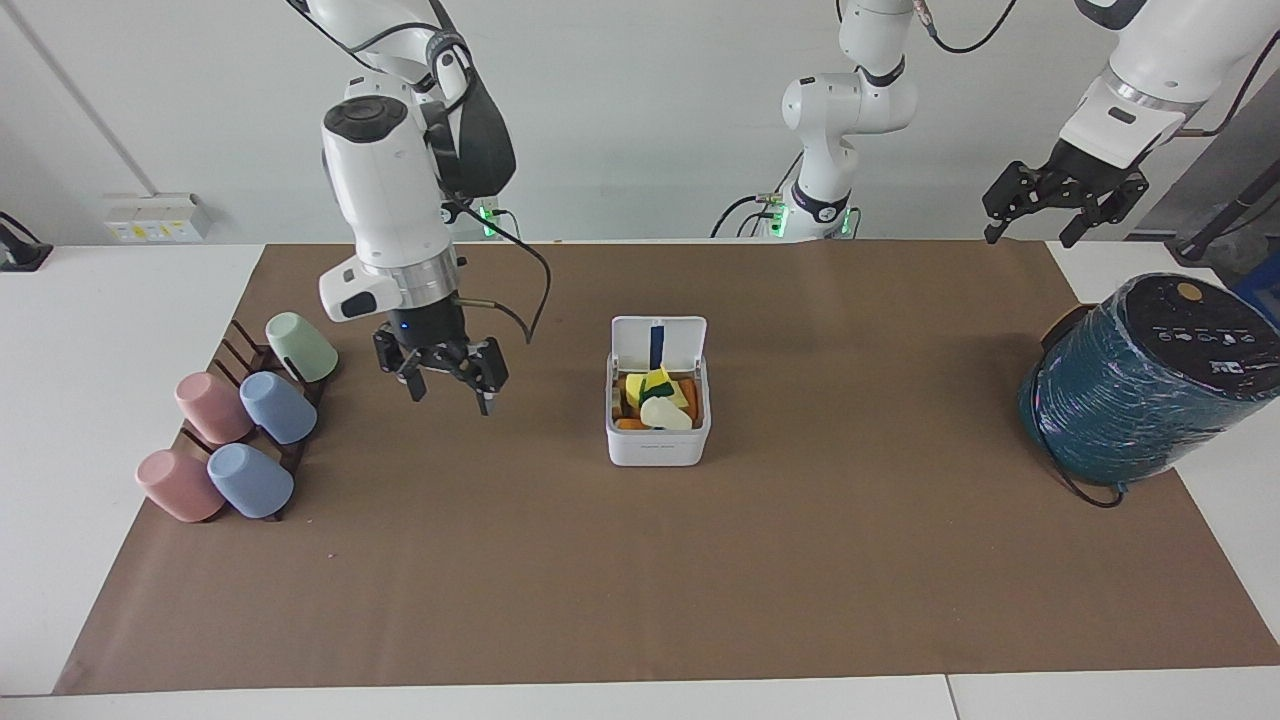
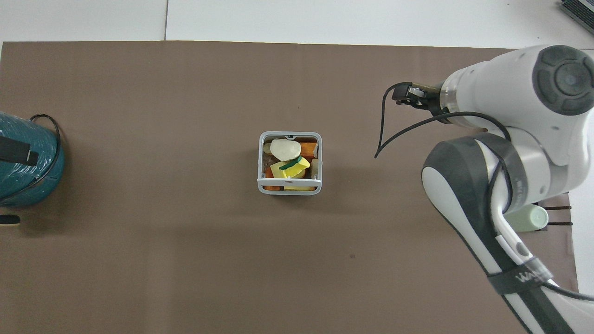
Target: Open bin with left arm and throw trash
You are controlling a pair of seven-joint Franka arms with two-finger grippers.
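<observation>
The square white bin [image 1: 658,440] sits mid-tabletop, lid upright, heaped with soft trash [image 1: 664,412]. Toward the right arm's end of it, the empty right gripper [image 1: 447,382] hangs spread near smooth pastel cups [image 1: 278,407]. The left gripper [image 1: 1058,212], also spread, hangs by the teal wrapped cylinder [image 1: 1140,385].

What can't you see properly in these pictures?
- Cups: in the overhead view the right arm covers all but the green one.
- Left gripper: cut off at the overhead view's edge.
- Bin: the trash on top hides what lies deeper, in both views.
- Right gripper: its fingers are partly hidden in the overhead view.
</observation>
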